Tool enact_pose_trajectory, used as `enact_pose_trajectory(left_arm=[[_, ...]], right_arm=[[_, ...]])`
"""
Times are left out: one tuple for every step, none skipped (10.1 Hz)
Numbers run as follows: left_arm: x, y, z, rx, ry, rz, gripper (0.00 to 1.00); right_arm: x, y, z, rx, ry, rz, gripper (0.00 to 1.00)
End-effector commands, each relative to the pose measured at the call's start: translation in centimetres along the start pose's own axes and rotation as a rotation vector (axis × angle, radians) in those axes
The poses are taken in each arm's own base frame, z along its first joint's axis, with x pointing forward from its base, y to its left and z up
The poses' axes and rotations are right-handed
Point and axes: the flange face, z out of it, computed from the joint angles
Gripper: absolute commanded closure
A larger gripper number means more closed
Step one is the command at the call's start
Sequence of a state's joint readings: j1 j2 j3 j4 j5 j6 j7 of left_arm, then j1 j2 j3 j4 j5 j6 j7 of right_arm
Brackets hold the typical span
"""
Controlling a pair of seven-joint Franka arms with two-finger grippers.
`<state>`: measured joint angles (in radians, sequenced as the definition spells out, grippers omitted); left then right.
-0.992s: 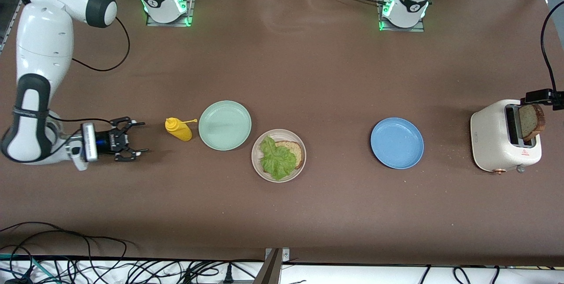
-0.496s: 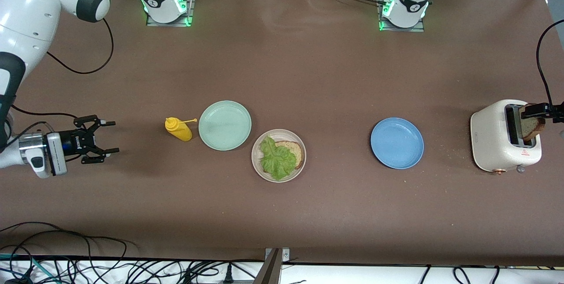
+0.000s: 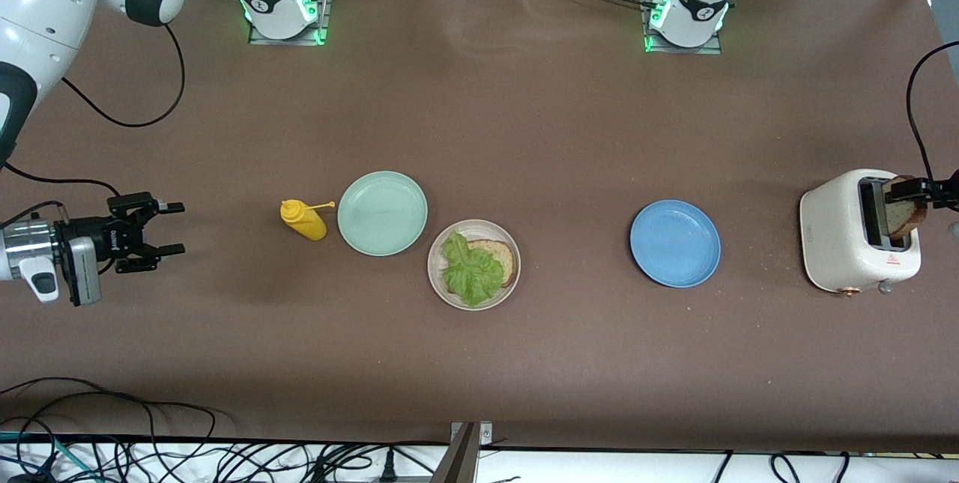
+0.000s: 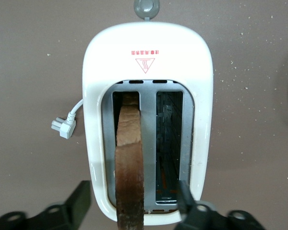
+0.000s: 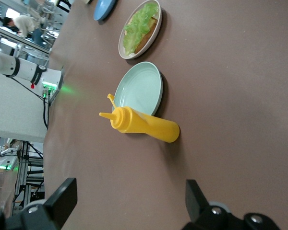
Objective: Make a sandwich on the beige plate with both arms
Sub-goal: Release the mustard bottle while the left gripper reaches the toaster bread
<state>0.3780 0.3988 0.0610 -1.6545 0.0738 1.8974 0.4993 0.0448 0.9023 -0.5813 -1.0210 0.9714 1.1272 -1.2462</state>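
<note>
left wrist view: i see my left gripper [image 4: 134, 203] fingers astride the toaster's [image 4: 149, 120] bread slice [image 4: 129, 167], not touching; right gripper [image 3: 161, 228] fingers spread, empty, front view's left edge.

Glossy white toaster [image 4: 149, 52] (metal-lined slots) on a matt brown table [image 3: 524, 131].

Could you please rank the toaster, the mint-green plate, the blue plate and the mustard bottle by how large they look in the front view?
1. Toaster, largest.
2. Mint-green plate and blue plate: they look alike, so no ranking between them.
3. Mustard bottle, standing upright, clearly smallest.
</note>
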Motion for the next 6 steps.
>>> enact_pose_trajectory(left_arm=[[0.0,0.5,-0.3,0.029,-0.012,0.035,1.0],[0.1,0.5,-0.6,0.031,-0.008,0.063,1.0],[0.1,0.3,-0.8,0.034,-0.004,0.101,1.0],[0.3,0.4,-1.3,0.039,0.004,0.113,1.0],[0.3,0.4,-1.7,0.042,0.009,0.127,1.0],[0.5,0.1,-2.9,0.057,0.029,0.186,1.0]], right_arm=[[3.2,-6.3,-3.3,-0.173,-0.113,0.1,0.0],[3.9,-8.6,-4.3,-0.245,-0.147,0.153,0.0],[5.5,-11.2,-4.4,-0.325,-0.193,0.188,0.0],[6.5,-13.5,-4.1,-0.406,-0.252,0.233,0.0],[7.3,-15.8,-3.5,-0.482,-0.263,0.287,0.0],[6.6,-17.2,-2.9,-0.517,-0.241,0.376,0.0]])
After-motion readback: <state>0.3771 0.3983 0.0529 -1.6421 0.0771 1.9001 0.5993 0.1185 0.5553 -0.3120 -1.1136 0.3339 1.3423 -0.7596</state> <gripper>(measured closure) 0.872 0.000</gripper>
